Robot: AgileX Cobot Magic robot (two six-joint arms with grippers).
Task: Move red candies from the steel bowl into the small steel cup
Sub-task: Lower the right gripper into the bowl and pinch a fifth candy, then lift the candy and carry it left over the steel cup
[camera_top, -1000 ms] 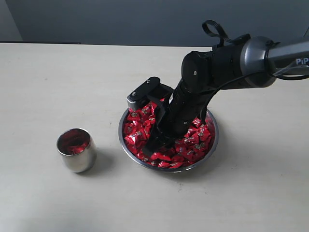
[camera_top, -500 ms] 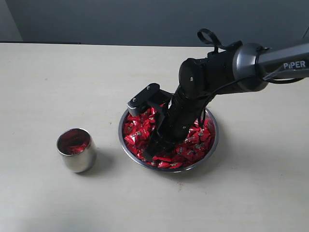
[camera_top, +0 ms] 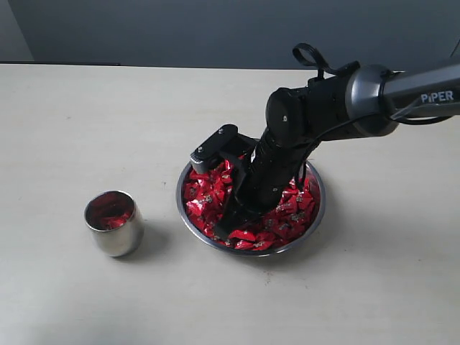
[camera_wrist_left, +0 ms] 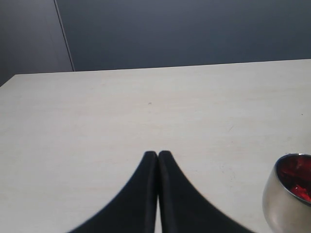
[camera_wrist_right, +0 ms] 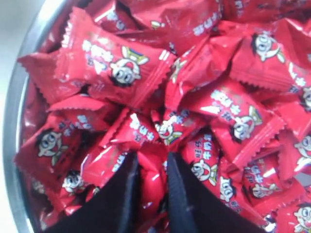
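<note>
The steel bowl [camera_top: 321, 208] stands mid-table, heaped with red candies [camera_top: 287, 215]. My right gripper [camera_top: 228, 228] is pushed down into the near-left part of the heap. In the right wrist view its two black fingers press on either side of one red candy [camera_wrist_right: 153, 179], so the right gripper [camera_wrist_right: 151, 158] is shut on it, with more red candies [camera_wrist_right: 121, 68] all around and the bowl rim [camera_wrist_right: 12, 145] at the edge. The small steel cup [camera_top: 113, 224] stands left of the bowl with red candies inside. My left gripper [camera_wrist_left: 158, 154] is shut and empty over bare table, the cup [camera_wrist_left: 284, 199] beside it.
The right arm [camera_top: 345, 93] reaches in from the right edge and leans over the bowl, with its camera block [camera_top: 214, 148] over the bowl's far-left rim. Pale table [camera_top: 86, 115] surrounds bowl and cup. A dark wall runs behind the far edge.
The right gripper sank a little deeper into the candies and its jaws narrowed onto one candy. Cup and bowl have not moved.
</note>
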